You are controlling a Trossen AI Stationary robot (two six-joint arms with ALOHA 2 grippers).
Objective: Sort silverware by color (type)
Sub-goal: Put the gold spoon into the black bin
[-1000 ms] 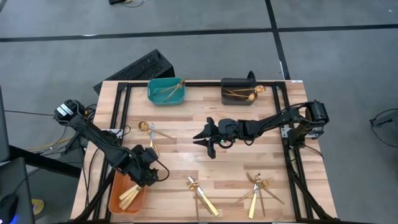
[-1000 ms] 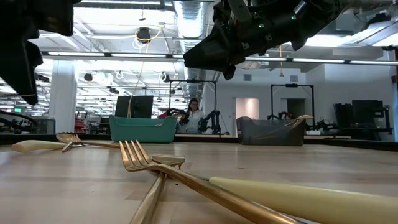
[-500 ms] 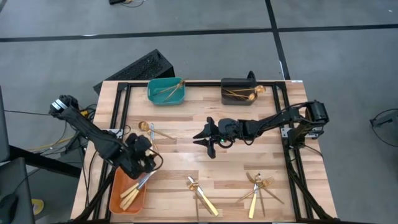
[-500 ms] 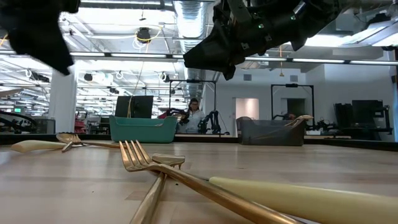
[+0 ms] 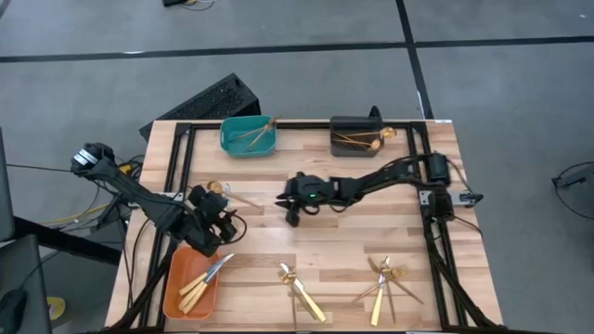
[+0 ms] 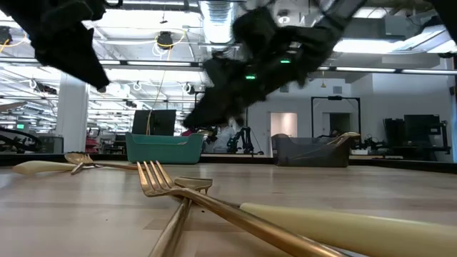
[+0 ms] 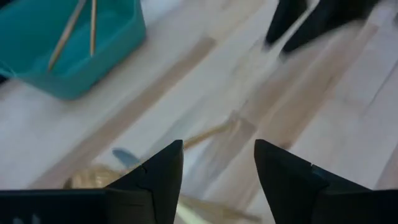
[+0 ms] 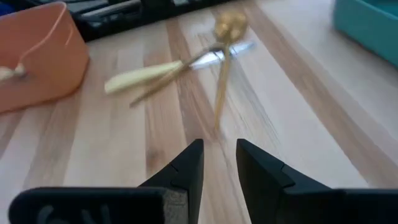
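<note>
Gold silverware lies loose on the wooden table. A spoon (image 5: 214, 187) crossed with a silver-bladed knife (image 5: 225, 199) rests flat near the left side, also seen as spoon (image 8: 227, 28) and knife (image 8: 155, 71). My left gripper (image 5: 218, 211) hovers open just near of this pair, fingers (image 7: 163, 171) above the spoon's handle (image 7: 208, 132). My right gripper (image 5: 286, 209) hangs open over mid-table, pointing left at the pair (image 8: 219, 163). A knife (image 5: 214, 270) lies in the orange bin (image 5: 174, 295).
Teal bin (image 5: 248, 135) and dark grey bin (image 5: 357, 137) stand at the far edge, each with gold pieces inside. A crossed fork and knife (image 5: 302, 292) and a heap of mixed pieces lie near the near edge. A black frame borders the table.
My left gripper has risen from the orange bin and moved toward the far edge, stopping by the spoon and knife; a silver-bladed knife now lies in the bin where it was. My right gripper has swung toward the table's left, closer to the same pair.
</note>
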